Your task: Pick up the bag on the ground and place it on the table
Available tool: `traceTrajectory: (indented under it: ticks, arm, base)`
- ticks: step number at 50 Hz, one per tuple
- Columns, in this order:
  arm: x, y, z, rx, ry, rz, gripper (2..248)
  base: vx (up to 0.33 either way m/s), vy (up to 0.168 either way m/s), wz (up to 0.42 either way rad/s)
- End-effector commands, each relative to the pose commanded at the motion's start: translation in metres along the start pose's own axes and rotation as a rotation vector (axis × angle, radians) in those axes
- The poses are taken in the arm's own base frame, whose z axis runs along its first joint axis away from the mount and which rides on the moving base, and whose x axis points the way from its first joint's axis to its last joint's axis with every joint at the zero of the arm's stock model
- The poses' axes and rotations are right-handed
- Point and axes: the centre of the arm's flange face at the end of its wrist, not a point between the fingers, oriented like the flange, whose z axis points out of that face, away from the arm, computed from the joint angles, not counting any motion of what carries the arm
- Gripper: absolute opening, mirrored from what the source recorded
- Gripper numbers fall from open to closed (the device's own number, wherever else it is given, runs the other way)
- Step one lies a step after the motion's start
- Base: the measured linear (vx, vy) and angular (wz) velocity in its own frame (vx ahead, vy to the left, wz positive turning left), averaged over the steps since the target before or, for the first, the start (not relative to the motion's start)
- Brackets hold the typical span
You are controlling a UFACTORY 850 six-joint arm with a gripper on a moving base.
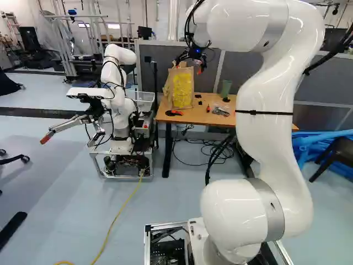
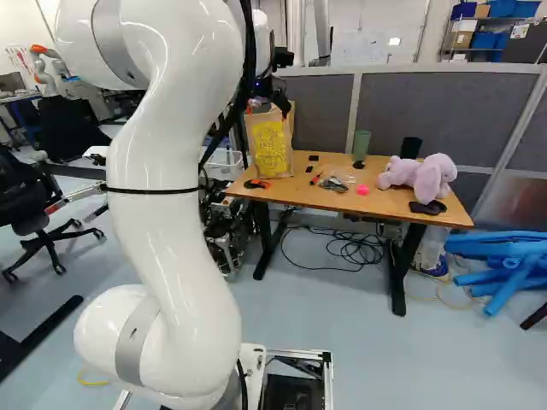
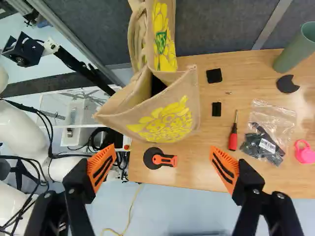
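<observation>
**Gripper (image 3: 162, 150) wide open, bag (image 3: 165, 120) upright on the tabletop (image 3: 192, 147)**

The 2 fingers of the gripper stand far apart and hold nothing. The bag is on the tabletop, near the end beside the other robot (image 1: 118, 83), so the task looks all but done; what seems left is to back off cleanly.

The arm (image 1: 284, 138) is the biggest worry: swung too far that way, it could meet the other robot, since that machine stands just beside the table's end. Next comes the bag. It looks soft, with its mouth gaping, so a finger could catch the rim or a strap and drag it along. Being so close to the end, it could then tip to the floor. Coming down low instead, the gripper might knock the orange tool (image 3: 165, 160), which lies near the bag's foot.

As for print, the bag carries large yellow artwork with lettering, and a smaller green mark shows on the upright part behind its mouth. The clear pouch (image 3: 268, 128) has 1 white label (image 3: 267, 146), its lines too small to read.
</observation>
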Motion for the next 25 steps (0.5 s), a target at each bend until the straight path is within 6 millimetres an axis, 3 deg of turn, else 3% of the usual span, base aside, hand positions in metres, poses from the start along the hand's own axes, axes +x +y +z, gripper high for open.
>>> traceTrajectory:
  ticks: [25]
  arm:
    - [-0.075, 0.012, 0.011, -0.031, 0.125, -0.037, 247]
  base:
    - [0.0, 0.0, 0.0]
